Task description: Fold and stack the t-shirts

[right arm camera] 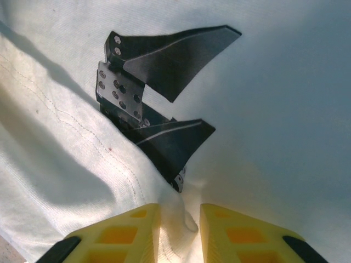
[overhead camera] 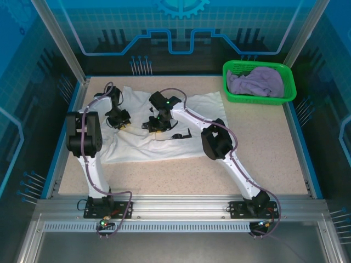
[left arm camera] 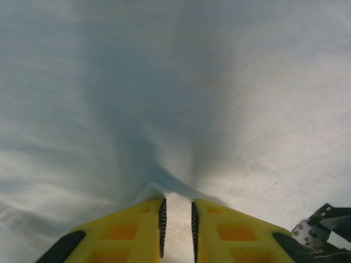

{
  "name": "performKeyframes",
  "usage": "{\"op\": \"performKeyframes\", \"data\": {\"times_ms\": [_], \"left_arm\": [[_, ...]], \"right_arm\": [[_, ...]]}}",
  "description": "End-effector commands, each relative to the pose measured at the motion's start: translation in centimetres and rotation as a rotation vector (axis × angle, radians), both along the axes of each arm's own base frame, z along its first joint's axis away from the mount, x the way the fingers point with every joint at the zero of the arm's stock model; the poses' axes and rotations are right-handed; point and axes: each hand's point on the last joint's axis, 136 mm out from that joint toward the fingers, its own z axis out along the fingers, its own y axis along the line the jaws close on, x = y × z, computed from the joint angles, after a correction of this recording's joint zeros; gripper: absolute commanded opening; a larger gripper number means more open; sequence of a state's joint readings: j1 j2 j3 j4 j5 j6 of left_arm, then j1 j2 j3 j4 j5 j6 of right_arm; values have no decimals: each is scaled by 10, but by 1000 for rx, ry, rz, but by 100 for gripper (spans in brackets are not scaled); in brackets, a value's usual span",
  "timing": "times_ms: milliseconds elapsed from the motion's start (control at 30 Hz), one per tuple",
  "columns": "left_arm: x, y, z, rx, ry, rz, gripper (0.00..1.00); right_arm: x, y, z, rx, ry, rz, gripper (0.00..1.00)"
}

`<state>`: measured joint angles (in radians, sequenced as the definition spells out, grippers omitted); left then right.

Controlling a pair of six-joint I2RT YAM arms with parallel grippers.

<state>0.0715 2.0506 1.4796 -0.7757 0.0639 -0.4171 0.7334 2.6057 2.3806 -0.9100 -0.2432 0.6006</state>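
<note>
Two t-shirts are on the scene. One, the white t-shirt [overhead camera: 137, 147], lies spread out and rumpled on the bench [overhead camera: 263, 150], to the left of the green basket [overhead camera: 258, 99] and nearer the arms' bases than it. The other, the lavender t-shirt [overhead camera: 255, 82], sits bunched up inside that basket.

On the white t-shirt, on the side facing the basket, is a black mark [overhead camera: 181, 135]. In the right wrist view it has two fin-like shapes joined by a plate with rows of pale dots. Whether it is printed on the cloth or lying on it I cannot tell.

Both arms reach over the white t-shirt. The left end effector [overhead camera: 122, 125] is the farther one from the basket. Its yellow fingers [left arm camera: 137, 224] stand nearly together, and a narrow ridge of white cloth is pinched up between them, with creases fanning away from the pinch. The right end effector [overhead camera: 155, 127] is between the left one and the basket, just beside the black mark. Its fingers are set a little wider and are clamped on a puckered fold of the same shirt beside a stitched hem.
</note>
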Motion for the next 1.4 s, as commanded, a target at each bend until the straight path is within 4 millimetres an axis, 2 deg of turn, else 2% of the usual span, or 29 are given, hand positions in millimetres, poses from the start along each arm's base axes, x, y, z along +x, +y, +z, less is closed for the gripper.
{"op": "performKeyframes", "data": {"times_ms": [0, 67, 133, 267, 467, 667, 833, 900, 1000, 1100, 1367], "left_arm": [[6, 1, 1, 23, -5, -21, 18], [5, 3, 2, 35, -1, -24, 20], [4, 7, 6, 58, -2, -28, 39], [3, 15, 16, 112, -15, -29, 48], [2, 11, 7, 138, 11, -58, 47], [6, 4, 2, 126, 10, -72, 39], [5, 6, -1, 148, 23, -81, 36], [3, 10, -1, 171, 31, -84, 36], [-1, 16, 1, 202, 36, -86, 44], [-1, 15, 1, 203, 31, -86, 44], [3, 5, -6, 191, 43, -109, 31]], "right_arm": [[-5, -1, -1, -11, 14, 17, 25], [-5, -2, -1, -12, 16, 13, 25], [-6, -1, -1, -10, 18, 16, 25], [-5, -3, 0, -13, 15, 17, 24], [-7, -4, -3, -15, 28, 14, 24], [-7, -5, -2, -12, 30, 13, 25], [-8, -5, -2, -12, 33, 14, 24], [-7, -5, -2, -12, 33, 12, 24], [-7, -6, -1, -11, 32, 11, 24], [-7, -7, -1, -12, 34, 9, 24], [-7, -7, -3, -9, 41, 6, 24]]}}
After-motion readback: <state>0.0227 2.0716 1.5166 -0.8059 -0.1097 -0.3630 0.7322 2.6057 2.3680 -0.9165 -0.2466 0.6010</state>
